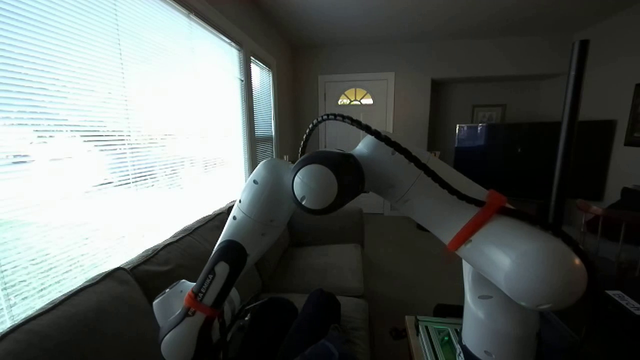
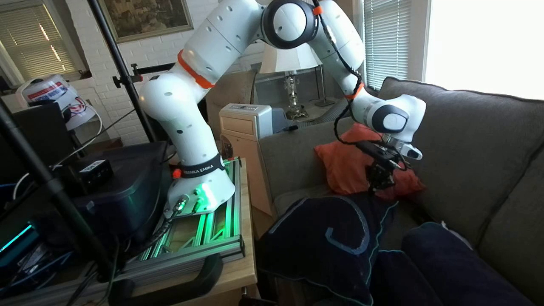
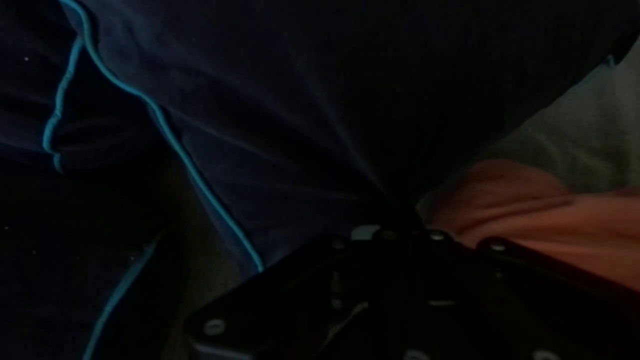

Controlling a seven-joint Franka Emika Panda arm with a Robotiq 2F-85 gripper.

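Dark blue pillow (image 2: pixel 304 246): at the couch (image 2: pixel 471 144), corner pinched in the gripper (image 3: pixel 400 227). Dark cushions (image 2: pixel 457 263): beside that pillow. Orange pillow (image 2: pixel 342 159): on couch, behind gripper. Wrist view alone: creases (image 3: pixel 350 145) converging at the grip. Lamp (image 2: pixel 285 61), front door (image 1: pixel 356 115): each in a single exterior view.
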